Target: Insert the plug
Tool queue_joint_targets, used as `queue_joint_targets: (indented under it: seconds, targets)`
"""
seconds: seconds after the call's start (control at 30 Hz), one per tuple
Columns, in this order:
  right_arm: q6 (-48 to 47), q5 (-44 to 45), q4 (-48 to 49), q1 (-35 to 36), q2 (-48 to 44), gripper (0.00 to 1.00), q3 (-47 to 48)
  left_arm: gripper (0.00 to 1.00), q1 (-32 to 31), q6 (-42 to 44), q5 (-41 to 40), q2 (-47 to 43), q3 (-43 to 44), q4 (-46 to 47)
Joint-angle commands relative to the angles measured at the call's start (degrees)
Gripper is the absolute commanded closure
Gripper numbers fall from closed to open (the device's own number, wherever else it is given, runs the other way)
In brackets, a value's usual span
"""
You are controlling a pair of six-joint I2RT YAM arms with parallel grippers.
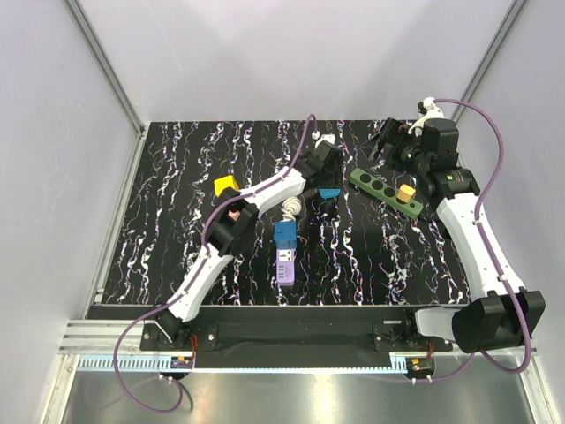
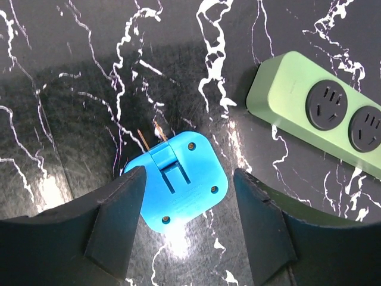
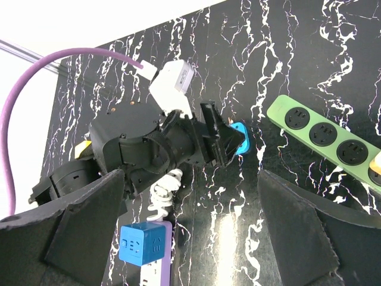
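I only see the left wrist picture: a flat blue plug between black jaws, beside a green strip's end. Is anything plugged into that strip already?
Observer: Yes. The top view shows a small yellow plug seated near the right end of the green plastic power strip.
Operator: Where's the other arm?
Observer: The right gripper hangs behind that strip, jaws open and empty.
Operator: Any other strips?
Observer: A purple plastic power strip lies nearer the arm bases.

Black table [image 1: 371,256] with plug [image 2: 181,185], power strip [image 1: 380,188]
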Motion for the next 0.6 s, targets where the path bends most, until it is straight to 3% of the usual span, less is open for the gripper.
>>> queue_joint_targets:
  seconds: [0.0, 0.3, 0.4, 0.57]
  targets:
    - [-0.98, 0.52, 2.66, -0.13, -1.71, 0.0, -0.3, 0.34, -1.24, -2.27, 0.61, -3.58, -5.05, -6.6]
    - [-1.77, 0.87, 2.48, -0.21, -1.36, 0.0, -0.92, 0.34, -3.88, 4.12, 0.87, -16.16, -13.84, -6.6]
    - [-1.6, 1.66, 2.22, -0.13, -2.76, 0.0, -1.53, 0.34, -2.92, 11.15, 3.94, -16.96, -14.29, -8.7]
    - [-1.69, 2.37, 2.22, -0.13, -4.26, 0.0, -2.58, 0.29, -0.81, 12.23, 10.36, -14.95, -12.01, -13.27]
